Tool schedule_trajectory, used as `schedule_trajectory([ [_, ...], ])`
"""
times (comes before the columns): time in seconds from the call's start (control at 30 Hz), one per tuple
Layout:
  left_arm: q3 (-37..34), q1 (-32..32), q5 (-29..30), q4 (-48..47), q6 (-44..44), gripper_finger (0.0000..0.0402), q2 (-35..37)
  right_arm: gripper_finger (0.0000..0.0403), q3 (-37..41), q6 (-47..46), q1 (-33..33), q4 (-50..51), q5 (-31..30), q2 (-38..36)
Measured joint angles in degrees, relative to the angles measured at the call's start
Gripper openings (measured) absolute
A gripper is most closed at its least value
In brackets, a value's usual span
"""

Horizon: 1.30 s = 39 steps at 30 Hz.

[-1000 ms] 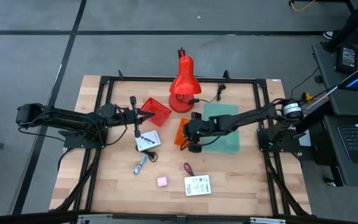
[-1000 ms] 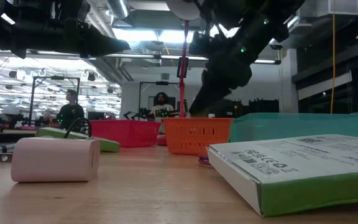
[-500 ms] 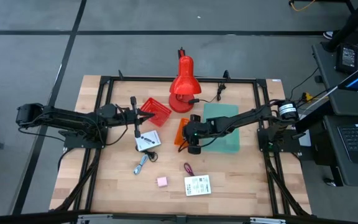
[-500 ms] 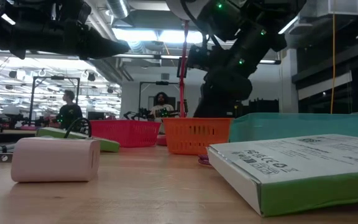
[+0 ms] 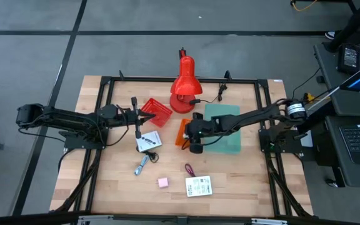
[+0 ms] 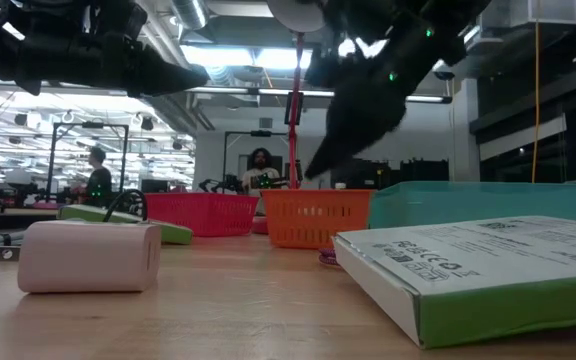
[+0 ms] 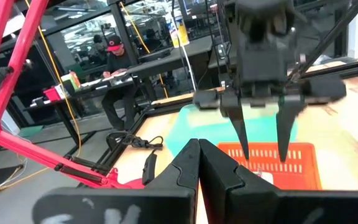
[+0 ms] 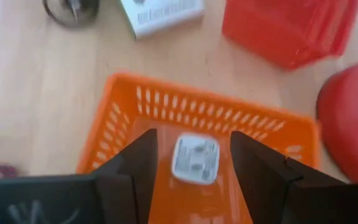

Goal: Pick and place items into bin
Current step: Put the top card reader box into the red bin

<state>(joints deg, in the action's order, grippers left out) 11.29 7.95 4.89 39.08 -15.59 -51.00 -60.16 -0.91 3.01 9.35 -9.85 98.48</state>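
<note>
The right pincer (image 8: 191,163) hangs over the orange bin (image 8: 135,118) w/ fingers apart, holding nothing. A small white item (image 8: 195,159) lies inside that bin. The left pincer (image 7: 199,163) is shut tight, up near the red bin (image 5: 157,111).

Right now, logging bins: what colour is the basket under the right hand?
Orange, clearest in the right wrist view.

Two baskets (image 5: 157,112), one teal bin (image 5: 225,128), two white boxes (image 5: 199,185), one pink cube (image 5: 162,182)
</note>
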Motion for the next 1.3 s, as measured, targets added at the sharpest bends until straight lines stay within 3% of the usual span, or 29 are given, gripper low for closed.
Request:
schedule_trajectory([
  [0.2,0.00,-0.01,0.00,-0.34,0.41,0.0004,0.00,0.0173,0.07,0.09,1.88,2.14,-0.25,-5.99],
  [0.37,0.00,-0.01,0.04,-0.94,2.91,0.0004,0.02,0.0146,4.17,-0.29,4.72,0.90,-4.03,-10.90],
  [0.77,-0.02,-0.11,-3.01,-5.11,5.85,0.0004,0.17,0.0052,25.88,-1.60,8.30,-25.64,-6.18,-23.93],
  [0.97,-0.02,-0.44,-6.34,-5.91,6.05,0.0004,0.29,0.0006,32.30,0.59,8.30,-30.94,-6.16,-29.25],
  [1.3,-0.02,-1.60,-5.90,-10.42,9.21,0.0013,0.88,0.0007,35.41,2.92,8.07,-33.17,-6.12,-33.05],
])
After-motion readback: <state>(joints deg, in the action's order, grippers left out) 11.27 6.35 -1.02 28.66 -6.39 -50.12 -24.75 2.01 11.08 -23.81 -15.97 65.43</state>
